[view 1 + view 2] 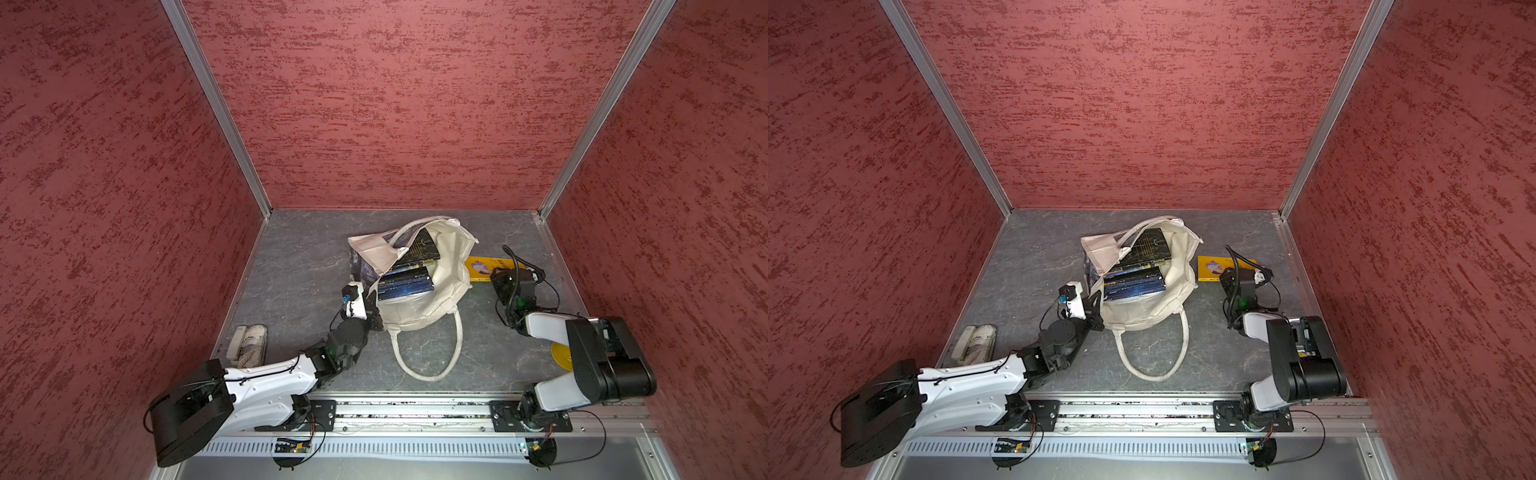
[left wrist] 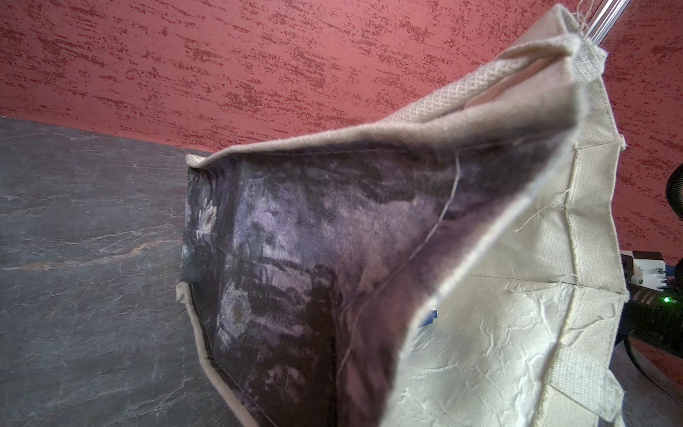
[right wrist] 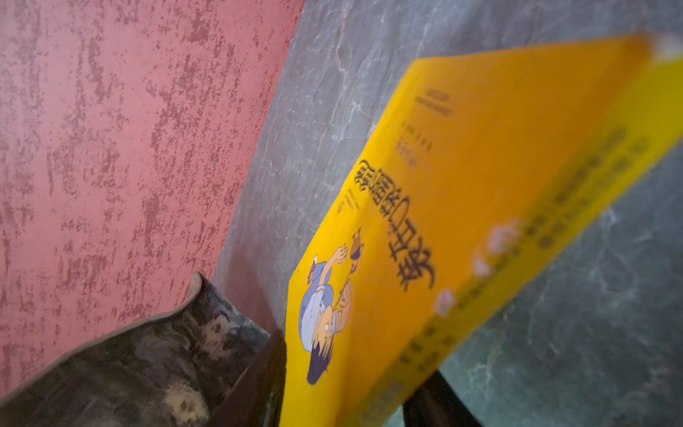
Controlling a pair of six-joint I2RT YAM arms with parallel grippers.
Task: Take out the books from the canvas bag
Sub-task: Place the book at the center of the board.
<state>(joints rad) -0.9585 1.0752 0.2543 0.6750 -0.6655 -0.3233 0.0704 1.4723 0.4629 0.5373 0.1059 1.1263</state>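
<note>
Lying open on the dark desk (image 1: 299,266), the cream canvas bag (image 1: 449,257) holds a stack of navy books (image 1: 405,282).
Just beside the bag's right side, a yellow book (image 1: 482,266) sits outside it below the right claw (image 1: 496,276), which is about half open; the left claw (image 1: 374,309) is pinched tight on the bag's near rim.

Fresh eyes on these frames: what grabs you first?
First, the cream canvas bag in the middle of the table, its mouth gaping and a stack of dark books showing inside. Next, the bright yellow book tilted up just outside the bag, on the right arm's side, with the right gripper at its edge. The left gripper pinches the bag's near rim.
</note>
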